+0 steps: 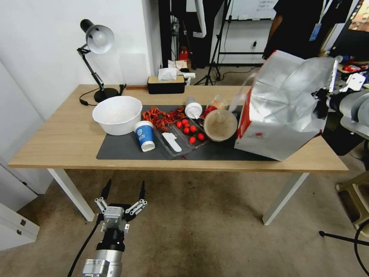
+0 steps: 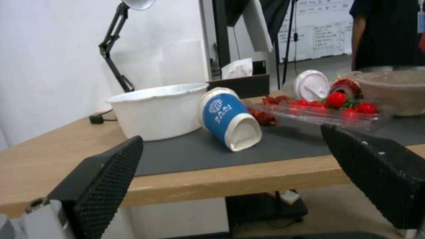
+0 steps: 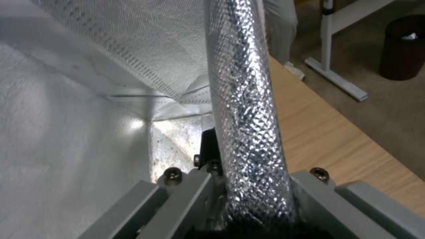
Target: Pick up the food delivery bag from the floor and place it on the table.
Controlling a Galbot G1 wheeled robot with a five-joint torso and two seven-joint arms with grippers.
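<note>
Two tools: right tool pinches the food delivery bag rim; left tool hangs spread wide.

Foil-lined food delivery bag tilted on table

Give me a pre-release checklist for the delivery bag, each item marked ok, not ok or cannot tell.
1. Right claw clamped on the food delivery bag wall, foil pinched between its fingers: ok.
2. Bag over the table, at its right end: ok.
3. Bag base flat on the tabletop: not ok, the bag is tilted, leaning toward the claw.
4. Bag fully clear of the brown bowl beside it: cannot tell.
5. Bag base inside the table's front edge: ok, its lower corner sits near that edge.
6. Left claw out of the way, open, low in front of the table: ok.
</note>
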